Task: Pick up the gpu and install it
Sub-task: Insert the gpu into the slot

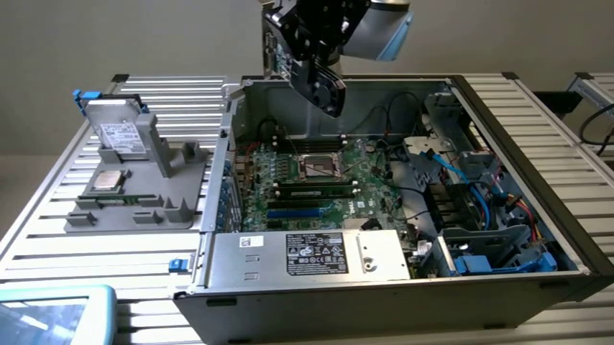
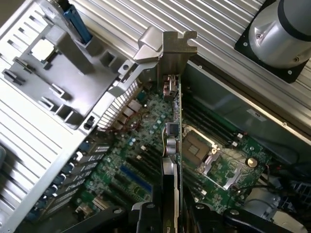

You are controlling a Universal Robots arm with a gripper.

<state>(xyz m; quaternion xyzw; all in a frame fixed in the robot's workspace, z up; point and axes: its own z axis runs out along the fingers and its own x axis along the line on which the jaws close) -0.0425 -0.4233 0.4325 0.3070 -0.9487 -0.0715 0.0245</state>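
now the gripper (image 2: 171,217) grips the gpu (image 1: 324,83) upright above the motherboard (image 2: 146,124) of the open computer case (image 1: 384,296).

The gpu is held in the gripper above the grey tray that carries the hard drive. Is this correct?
Only the place is wrong. The gpu is held in the gripper above the open computer case, over its motherboard. The grey tray that carries the hard drive stands beside the case. The exterior view shows it.
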